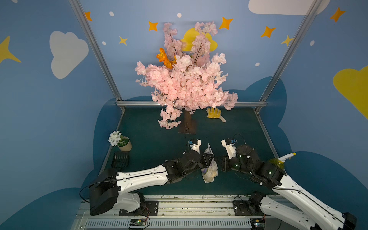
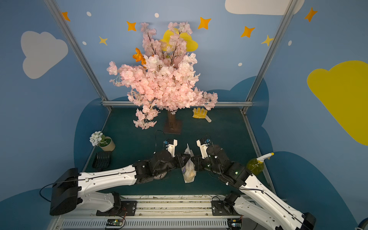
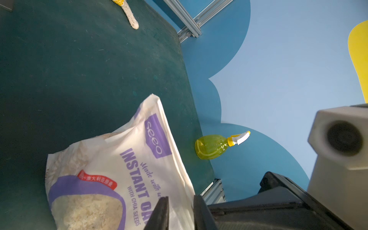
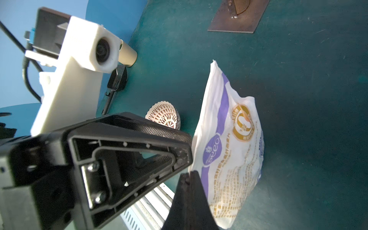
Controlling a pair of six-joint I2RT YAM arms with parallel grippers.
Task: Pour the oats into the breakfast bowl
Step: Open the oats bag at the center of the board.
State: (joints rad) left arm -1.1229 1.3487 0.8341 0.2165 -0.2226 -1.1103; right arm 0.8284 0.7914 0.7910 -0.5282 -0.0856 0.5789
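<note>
The oats bag (image 1: 209,169) is held upright, pinched, seemingly, by the closed right claw (image 4: 189,176) (thin film slips), with the left claw part open at its edge. Flakes could be spilled past the breakfast bowl (image 4: 162,116), half-hidden under the left arm (image 2: 111,177).

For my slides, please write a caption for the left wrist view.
Left claw part open at the edge of a bag of oats, with a yellow spray bottle at the edge of the table.
</note>
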